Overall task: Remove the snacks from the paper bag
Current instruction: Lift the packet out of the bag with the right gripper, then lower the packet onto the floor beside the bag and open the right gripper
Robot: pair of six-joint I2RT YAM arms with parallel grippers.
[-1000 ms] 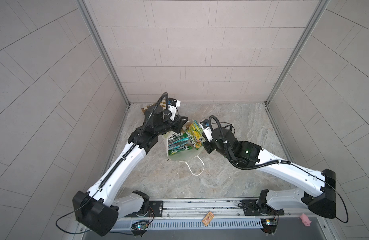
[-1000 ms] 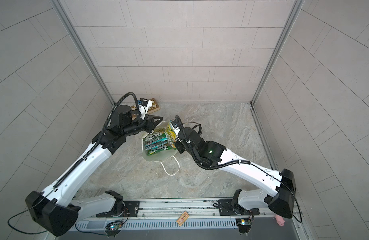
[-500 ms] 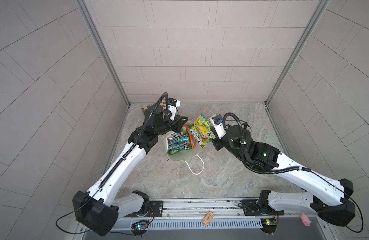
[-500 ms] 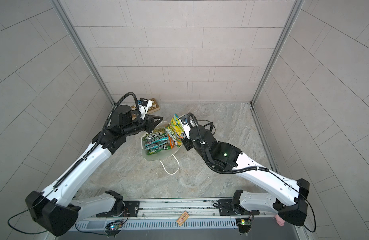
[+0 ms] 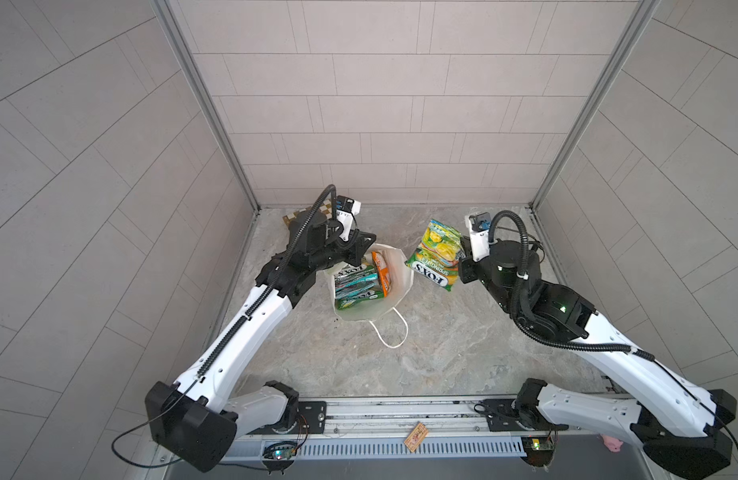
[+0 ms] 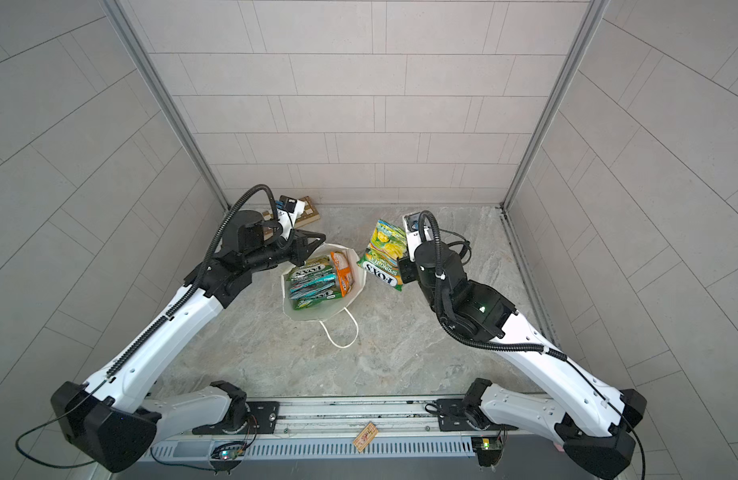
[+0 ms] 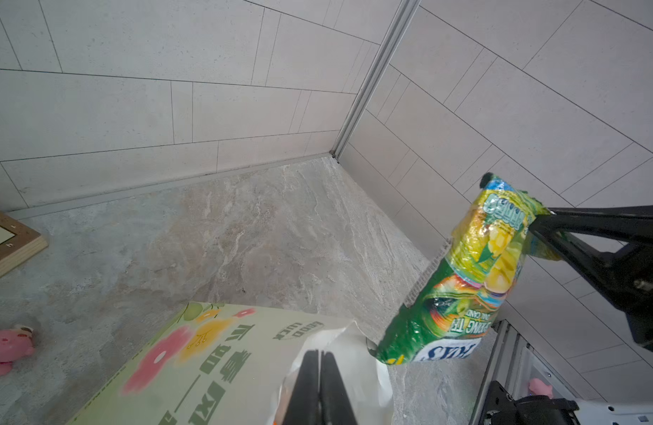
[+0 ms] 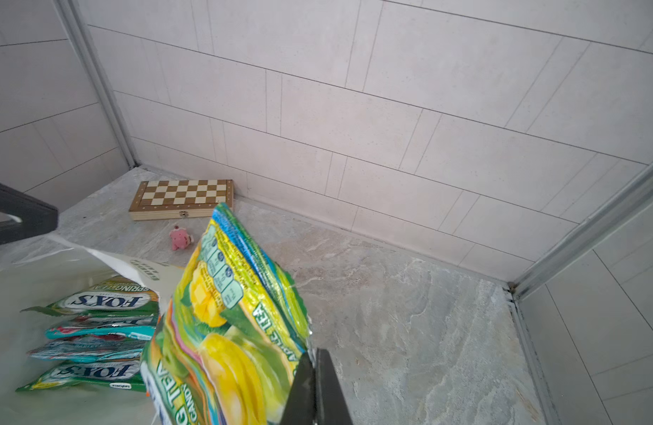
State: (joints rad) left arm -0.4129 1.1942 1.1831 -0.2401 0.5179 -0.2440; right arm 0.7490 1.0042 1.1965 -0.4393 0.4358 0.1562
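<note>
Top views, caption: one snack is out, and the rest are waiting in the bag.

A second ago the green-yellow packet [image 5: 435, 257] sat in the mouth of the paper bag [image 5: 396, 274]. Now it hangs clear in the air at the bag's 2 o'clock, pinched by its side edge in the right claw [image 5: 462, 252]. Its long axis runs roughly 12 to 6, with the FOX'S end at 6 and drooping. The left claw [image 5: 358, 254] is pressed together on the bag's rim at 11 o'clock, apparently holding it. The other packets [image 5: 354, 284] stand inside; I'd guess setting this one down comes next.
</note>
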